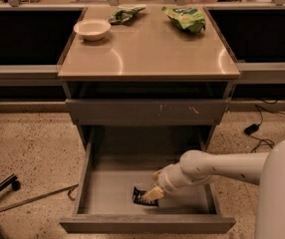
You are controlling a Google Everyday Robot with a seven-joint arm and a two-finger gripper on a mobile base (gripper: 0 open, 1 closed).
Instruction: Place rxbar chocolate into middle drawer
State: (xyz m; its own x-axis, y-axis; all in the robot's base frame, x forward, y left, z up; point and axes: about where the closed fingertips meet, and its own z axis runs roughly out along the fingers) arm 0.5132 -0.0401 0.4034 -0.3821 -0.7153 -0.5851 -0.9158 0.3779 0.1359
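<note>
Gripper [154, 193] at rxbar chocolate [142, 197] inside middle drawer [107, 224], its hold impossible to tell; bar likely light, flat, slick; pinch across its width.
</note>
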